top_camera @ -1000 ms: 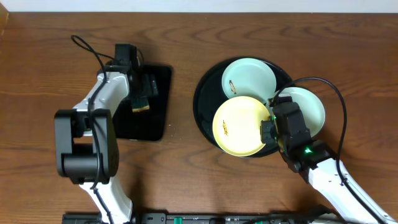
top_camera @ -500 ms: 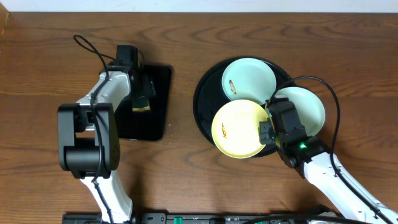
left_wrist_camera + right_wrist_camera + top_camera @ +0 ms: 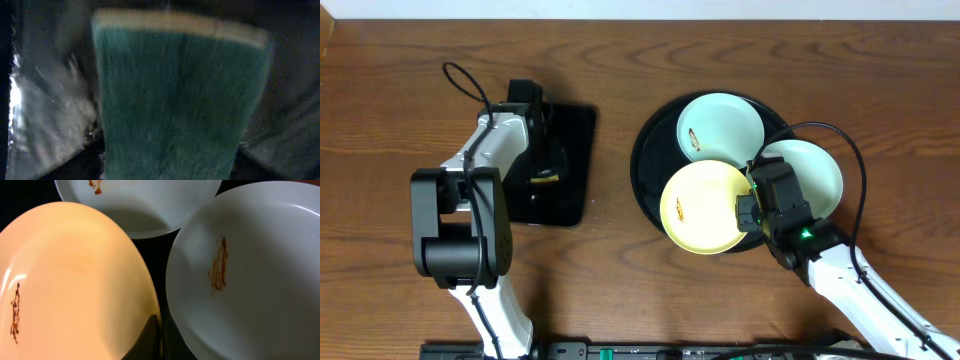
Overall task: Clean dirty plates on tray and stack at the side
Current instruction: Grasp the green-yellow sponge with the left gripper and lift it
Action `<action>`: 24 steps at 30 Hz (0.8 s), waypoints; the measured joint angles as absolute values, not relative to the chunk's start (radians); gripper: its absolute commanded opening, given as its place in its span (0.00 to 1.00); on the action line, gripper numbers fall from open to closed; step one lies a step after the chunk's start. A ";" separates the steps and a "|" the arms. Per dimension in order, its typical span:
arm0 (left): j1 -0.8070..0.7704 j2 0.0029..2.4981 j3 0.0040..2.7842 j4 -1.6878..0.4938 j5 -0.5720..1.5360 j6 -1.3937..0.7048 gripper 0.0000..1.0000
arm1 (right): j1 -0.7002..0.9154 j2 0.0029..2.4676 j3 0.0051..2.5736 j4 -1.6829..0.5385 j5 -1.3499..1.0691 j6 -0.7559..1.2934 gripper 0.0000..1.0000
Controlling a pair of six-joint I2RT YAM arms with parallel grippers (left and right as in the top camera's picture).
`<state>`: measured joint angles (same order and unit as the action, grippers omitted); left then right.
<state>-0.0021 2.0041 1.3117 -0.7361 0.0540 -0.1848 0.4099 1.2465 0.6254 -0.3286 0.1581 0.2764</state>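
The round black tray [image 3: 648,165] holds the plates. The pale yellow plate [image 3: 700,208] [image 3: 75,275] has a brown smear and sits tilted at the tray's front. My right gripper [image 3: 750,207] [image 3: 159,330] is shut on its right rim. One mint-white plate [image 3: 720,126] [image 3: 140,205] lies at the tray's back. The other [image 3: 815,172] [image 3: 250,280], with a brown smear, overhangs the right rim. My left gripper [image 3: 542,165] is low over a green sponge with a yellow edge [image 3: 175,100] [image 3: 542,181], open, with a jaw on each side of it.
A smaller rectangular black tray [image 3: 575,150] lies at the left under the left gripper and the sponge. The brown wooden table [image 3: 620,280] surrounds both trays. The right arm's cable [image 3: 855,160] arcs over the right-hand plate.
The left gripper has dropped over the sponge and now covers most of it. The right gripper has stayed shut on the yellow plate and has hardly moved.
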 measured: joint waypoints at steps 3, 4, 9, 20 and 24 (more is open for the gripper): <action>-0.002 2.003 1.311 -0.761 0.060 -0.184 0.74 | 0.410 1.246 0.625 -0.329 0.158 0.277 0.01; -0.002 2.003 1.311 -0.762 0.060 -0.179 0.74 | 0.410 1.246 0.625 -0.329 0.158 0.277 0.01; -0.002 2.003 1.308 -0.737 0.062 -0.183 0.76 | 0.410 1.246 0.625 -0.329 0.158 0.277 0.01; -0.002 1.996 1.282 -0.554 0.043 -0.180 0.65 | 0.410 1.246 0.625 -0.329 0.158 0.277 0.01; -0.002 1.975 1.242 -0.512 0.033 -0.176 0.31 | 0.410 1.246 0.625 -0.329 0.158 0.277 0.01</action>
<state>-0.0021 1.9755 1.2423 -0.5117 0.0334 -0.1761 0.4099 1.2465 0.6254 -0.3290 0.1581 0.2771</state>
